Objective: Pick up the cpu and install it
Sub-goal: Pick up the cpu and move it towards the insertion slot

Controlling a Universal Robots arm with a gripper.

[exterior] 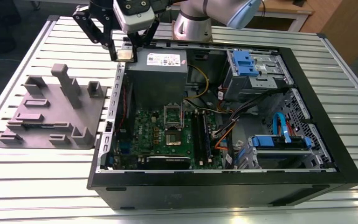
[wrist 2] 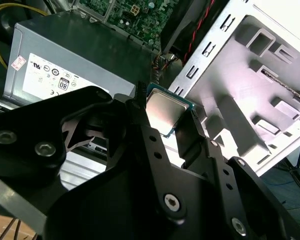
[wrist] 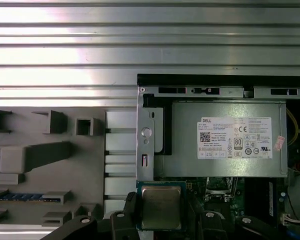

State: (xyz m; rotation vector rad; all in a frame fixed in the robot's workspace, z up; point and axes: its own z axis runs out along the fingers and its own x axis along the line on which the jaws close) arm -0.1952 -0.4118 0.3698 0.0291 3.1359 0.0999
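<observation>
Silver cpu (wrist: 161, 207) sits pinched in your gripper (exterior: 125, 56), up in the air, close to the big grey box (exterior: 160, 77).

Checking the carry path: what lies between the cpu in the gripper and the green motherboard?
In the exterior view, the grey power supply box with its white label sits between the gripped cpu and the motherboard.

Motherboard (exterior: 166, 135) lies inside the case (exterior: 216, 192), the fixture (exterior: 45, 108) beside it.
</observation>
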